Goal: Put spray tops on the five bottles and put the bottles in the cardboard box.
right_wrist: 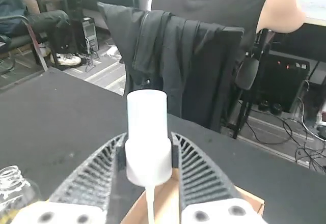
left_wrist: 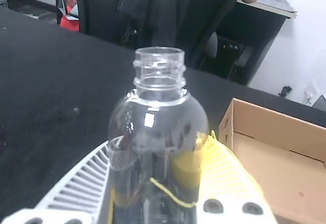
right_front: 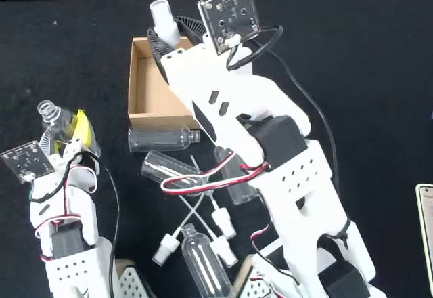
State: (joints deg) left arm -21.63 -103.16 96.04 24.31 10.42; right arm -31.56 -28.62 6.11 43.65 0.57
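My left gripper (right_front: 62, 132) is shut on a clear open-necked bottle (left_wrist: 155, 137), held upright at the table's left; the same bottle (right_front: 54, 123) stands beside the yellow finger (right_front: 82, 127). My right gripper (right_wrist: 147, 170) is shut on a white spray top (right_wrist: 147, 142), its tube hanging down; that spray top (right_front: 164, 22) is held above the cardboard box (right_front: 145, 84) at its far edge. Several more clear bottles lie on the table: one (right_front: 162, 138) in front of the box, one (right_front: 172, 171) under the right arm, one (right_front: 206, 261) near the front. Loose spray tops (right_front: 223, 225) lie among them.
The box (left_wrist: 285, 158) sits to the right of the left arm's bottle. The right arm's white body (right_front: 270, 169) stretches diagonally over the bottles and spray tops. A light object (right_front: 426, 227) lies at the table's right edge. A person and a draped chair stand behind the table.
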